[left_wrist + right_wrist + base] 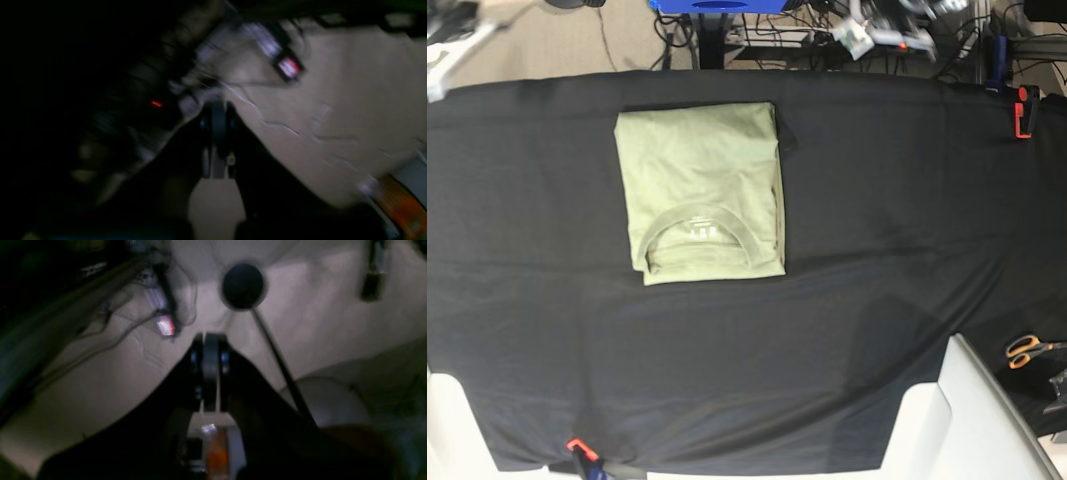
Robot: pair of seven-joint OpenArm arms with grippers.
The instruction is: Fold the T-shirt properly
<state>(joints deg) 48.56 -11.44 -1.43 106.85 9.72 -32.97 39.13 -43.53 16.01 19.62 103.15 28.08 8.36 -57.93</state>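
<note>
Pale sage-green cotton T-shirt (702, 190) folded into a rectangle, collar showing, lying left of centre on the black table cloth (877, 200), left gripper (218, 115) closed and empty, right gripper (210, 350) likewise closed, holding nothing.

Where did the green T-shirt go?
In the base view, the pale sage-green cotton T-shirt lies folded on the black table cloth, left of the middle and toward the far edge, collar facing the near side.
</note>
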